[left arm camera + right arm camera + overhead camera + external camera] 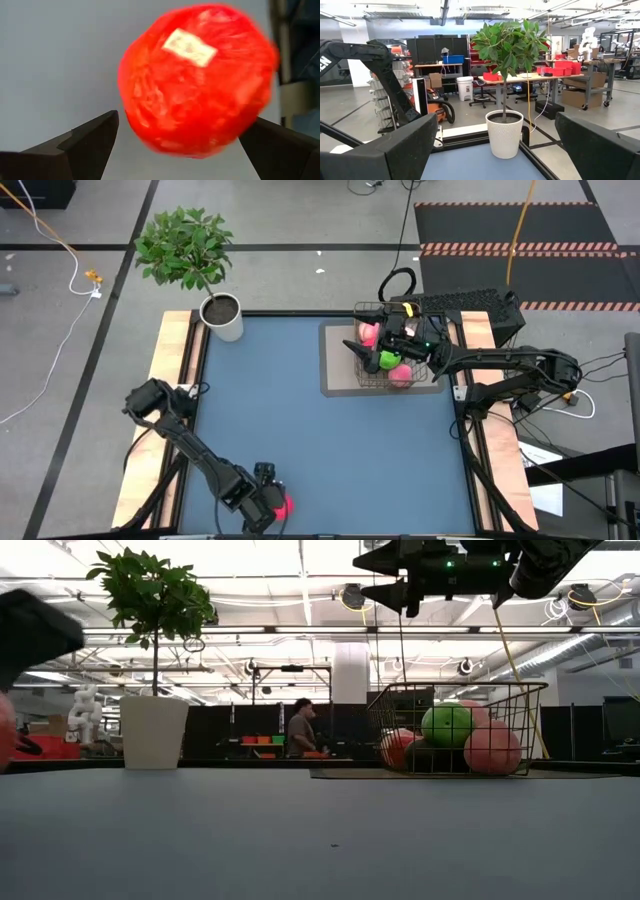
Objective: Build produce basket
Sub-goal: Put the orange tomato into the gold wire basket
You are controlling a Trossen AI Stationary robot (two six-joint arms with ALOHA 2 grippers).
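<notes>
At the desk's near left edge, the left hand (277, 505) is open around a round red-orange toy fruit (195, 80), no long axis; far right, the right hand (372, 356) hovers open above the upright square wire-mesh basket (392, 348)

A robotics lab or workshop: a large open hall with exposed ceiling ducts (590, 645), workbenches (547, 77) carrying red bins (565, 67), a white robot (587, 40) far off, cables (60, 250) across the concrete floor, a person (300, 730) at a far desk
</notes>
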